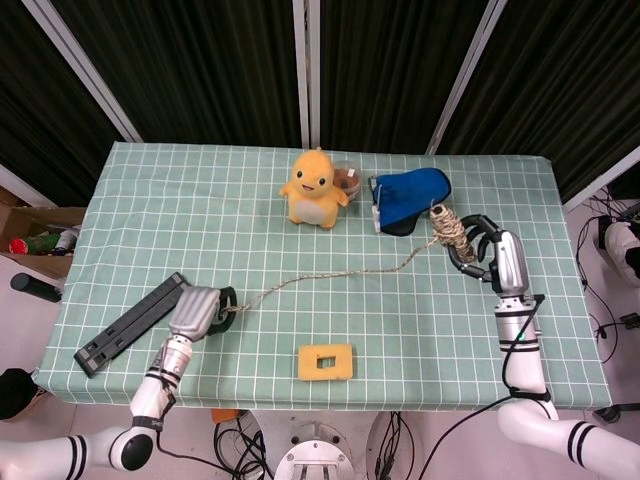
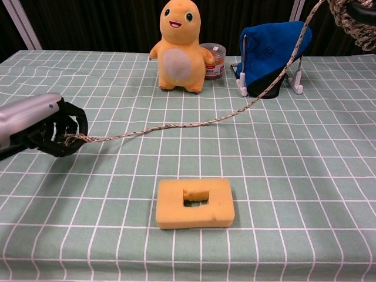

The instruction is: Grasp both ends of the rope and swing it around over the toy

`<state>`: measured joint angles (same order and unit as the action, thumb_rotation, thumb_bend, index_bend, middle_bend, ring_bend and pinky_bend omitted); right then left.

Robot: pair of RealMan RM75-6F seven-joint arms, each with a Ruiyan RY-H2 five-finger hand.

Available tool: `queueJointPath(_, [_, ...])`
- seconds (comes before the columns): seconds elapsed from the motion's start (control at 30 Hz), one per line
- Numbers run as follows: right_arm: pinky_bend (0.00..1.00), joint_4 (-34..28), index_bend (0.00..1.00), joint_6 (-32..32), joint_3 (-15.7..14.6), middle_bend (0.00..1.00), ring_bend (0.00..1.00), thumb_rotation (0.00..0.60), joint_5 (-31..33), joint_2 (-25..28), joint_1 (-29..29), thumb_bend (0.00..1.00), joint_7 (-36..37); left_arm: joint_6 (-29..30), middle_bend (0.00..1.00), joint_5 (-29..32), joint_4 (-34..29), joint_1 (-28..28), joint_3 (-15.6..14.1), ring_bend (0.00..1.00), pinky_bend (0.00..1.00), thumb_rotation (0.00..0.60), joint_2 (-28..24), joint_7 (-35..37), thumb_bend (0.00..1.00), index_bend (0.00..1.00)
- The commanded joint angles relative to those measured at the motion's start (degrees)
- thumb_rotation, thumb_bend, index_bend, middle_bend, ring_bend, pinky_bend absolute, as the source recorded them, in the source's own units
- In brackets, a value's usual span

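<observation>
From the head view, the left hand at the lower left pinches one end of the rope. The right hand at the right holds the other end, wound in a bundle. The yellow toy stands at the upper middle of the bench.

From the chest view, the left hand has curled fingers around the rope end. The toy stands at the top. Only a bit of the right hand shows.

Table; toy; sponge; black bar.

rope: rough twisted fibre | toy: soft plush | tablecloth: matt cloth | sponge block: porous foam
</observation>
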<state>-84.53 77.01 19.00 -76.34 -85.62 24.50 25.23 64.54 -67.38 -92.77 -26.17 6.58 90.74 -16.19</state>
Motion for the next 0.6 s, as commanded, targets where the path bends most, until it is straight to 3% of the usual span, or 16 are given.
queueJointPath(0.03, [0.82,-0.28,0.79,0.0,0.0,0.63,0.61,0.6,-0.08,0.16,0.03,0.66,-0.23,-1.02,0.72,-2.21,-2.87,0.42,1.37,0.65,0.69,0.6,-3.36,6.96,0.56,0.74])
queueJointPath(0.4, [0.82,-0.4,0.79,-1.4,-1.04,0.63,0.61,0.6,-1.29,0.07,0.91,0.66,-0.61,0.23,0.73,-8.36,-8.29,1.62,5.17,0.66,0.69,0.6,-11.25,29.57,0.56,0.74])
queueJointPath(0.6, [0.82,1.15,0.79,-5.83,-0.58,0.63,0.61,0.6,-2.11,-0.44,4.59,0.68,-0.16,-5.55,0.73,-6.31,-16.31,0.53,7.34,0.66,0.69,0.6,-20.21,38.67,0.56,0.75])
